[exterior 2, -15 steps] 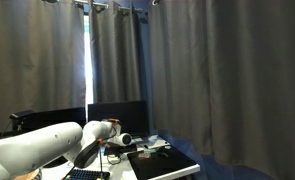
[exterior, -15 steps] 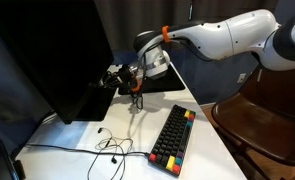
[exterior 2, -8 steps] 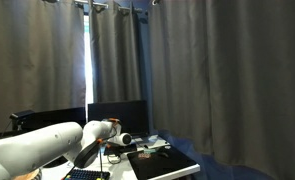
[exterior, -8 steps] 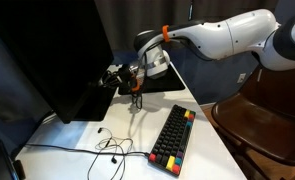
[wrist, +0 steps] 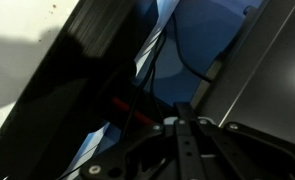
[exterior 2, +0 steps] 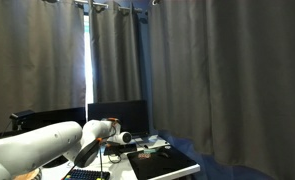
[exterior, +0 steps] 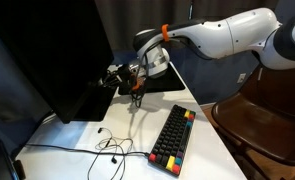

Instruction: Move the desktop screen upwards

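Note:
The desktop screen (exterior: pixel 55 60) is a large black monitor with a blank panel, standing at the left of the white desk. It also shows in an exterior view (exterior 2: pixel 117 112). My gripper (exterior: pixel 120 82) is at the screen's lower right corner, close to its bottom edge. In the wrist view the fingers (wrist: pixel 183 124) appear closed together, with the dark edge of the screen (wrist: pixel 72 75) running diagonally in front. Whether the fingers touch the screen is hidden. My gripper also shows low down in an exterior view (exterior 2: pixel 114 140).
A black keyboard with colourful keys (exterior: pixel 173 140) lies on the desk in front of the arm. Loose cables (exterior: pixel 111 150) trail across the desk. A brown chair (exterior: pixel 265 128) stands beside the desk. A black mat (exterior 2: pixel 163 164) and dark curtains (exterior 2: pixel 207 70) are nearby.

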Controlling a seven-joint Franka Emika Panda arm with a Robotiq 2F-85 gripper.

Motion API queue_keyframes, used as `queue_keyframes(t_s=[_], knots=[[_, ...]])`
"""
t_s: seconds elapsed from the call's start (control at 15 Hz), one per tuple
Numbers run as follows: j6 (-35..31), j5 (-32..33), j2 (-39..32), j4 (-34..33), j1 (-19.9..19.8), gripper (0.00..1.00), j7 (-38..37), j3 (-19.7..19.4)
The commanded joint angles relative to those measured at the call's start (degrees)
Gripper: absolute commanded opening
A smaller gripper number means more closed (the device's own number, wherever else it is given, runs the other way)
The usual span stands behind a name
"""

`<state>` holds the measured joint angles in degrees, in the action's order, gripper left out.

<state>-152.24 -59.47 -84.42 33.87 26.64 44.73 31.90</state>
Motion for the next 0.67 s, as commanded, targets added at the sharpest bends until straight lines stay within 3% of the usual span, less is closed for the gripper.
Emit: queue_keyframes(t_s=[0.0, 0.6], knots=[[0.33, 2.75, 4.9, -0.39, 1.28, 0.0, -9.23, -2.82], [2.74, 14.46, 8.31, 1.12, 4.71, 0.0, -30.99, -16.0]])
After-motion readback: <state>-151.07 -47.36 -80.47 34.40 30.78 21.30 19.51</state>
